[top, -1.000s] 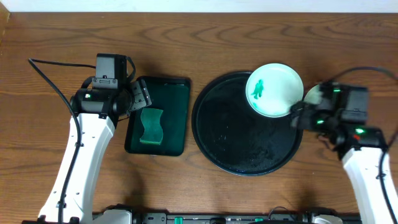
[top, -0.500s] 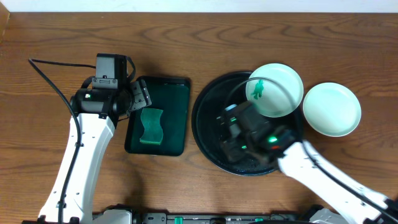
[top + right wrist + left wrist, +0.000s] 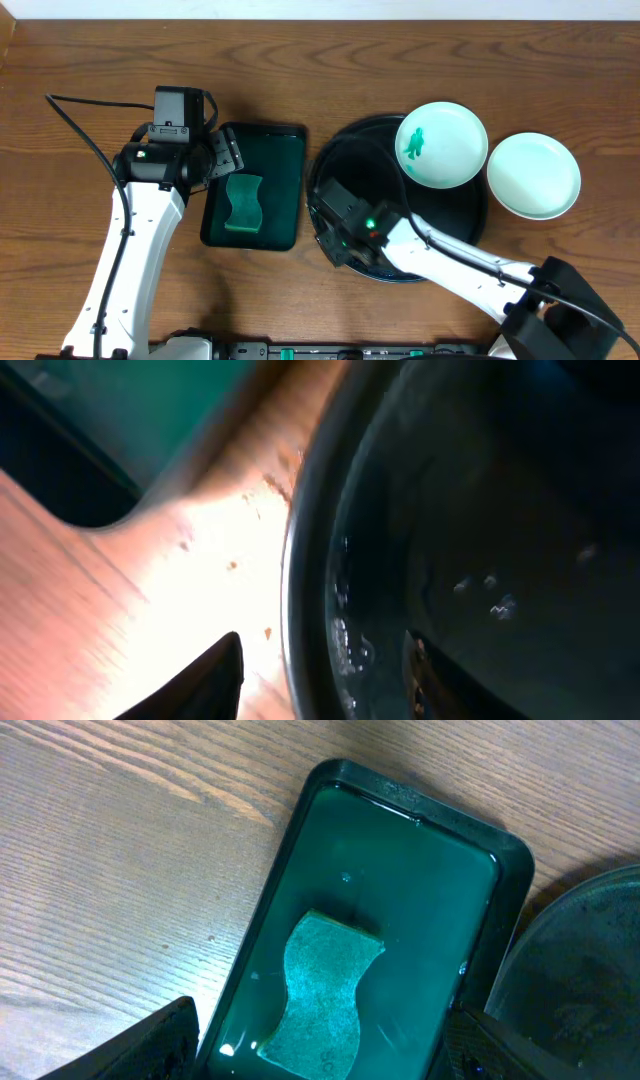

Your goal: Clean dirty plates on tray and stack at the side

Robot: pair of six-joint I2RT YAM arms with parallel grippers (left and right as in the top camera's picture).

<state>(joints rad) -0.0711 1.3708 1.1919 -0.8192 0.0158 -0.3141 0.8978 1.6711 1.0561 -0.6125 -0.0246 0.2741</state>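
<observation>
My right gripper [image 3: 316,678] is half-open and empty, the rim of the tray [image 3: 308,530] between its fingers [image 3: 215,675] and the smeared plate [image 3: 441,144] well beyond them, so closing here could tip the tray and slide that plate; my left gripper [image 3: 330,1048] gapes wide, empty.

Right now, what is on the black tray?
One plate with a green smear sits at the tray's far right edge. The right arm covers the near left part, so that patch is unseen.
</observation>
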